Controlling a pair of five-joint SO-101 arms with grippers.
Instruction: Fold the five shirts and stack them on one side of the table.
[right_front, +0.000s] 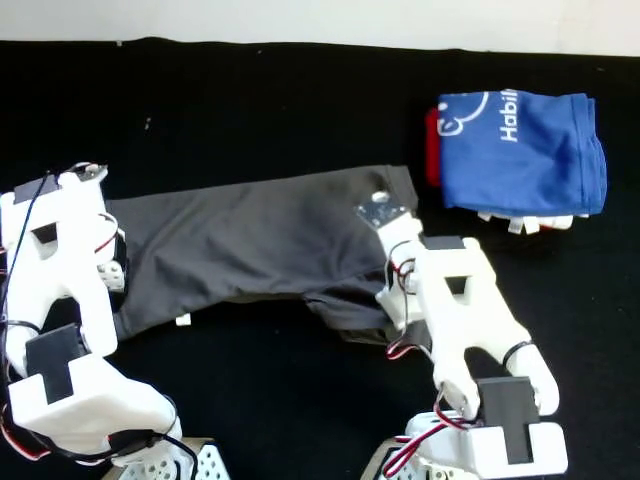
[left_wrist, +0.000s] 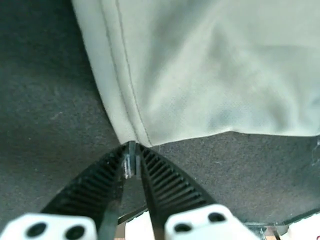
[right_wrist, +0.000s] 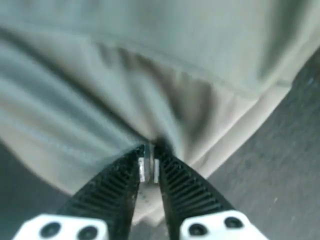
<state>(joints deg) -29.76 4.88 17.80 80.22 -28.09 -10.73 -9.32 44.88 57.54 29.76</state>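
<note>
Though blurred in the right wrist view, seemingly pinched a bunched fold of the grey shirt (right_front: 260, 240) in the closed right claw (right_wrist: 149, 165), nipped its hem corner in the closed left claw (left_wrist: 131, 161), and held it stretched across the tabletop (right_front: 250, 90), likely for folding, apart from the folded stack (right_front: 520, 150).

Robotics laboratory bench: a counter (right_front: 250, 90) draped in black cloth against a plain white wall (right_front: 400, 20), left arm (right_front: 60, 290) and right arm (right_front: 465, 300) mounted at its near edge.
</note>
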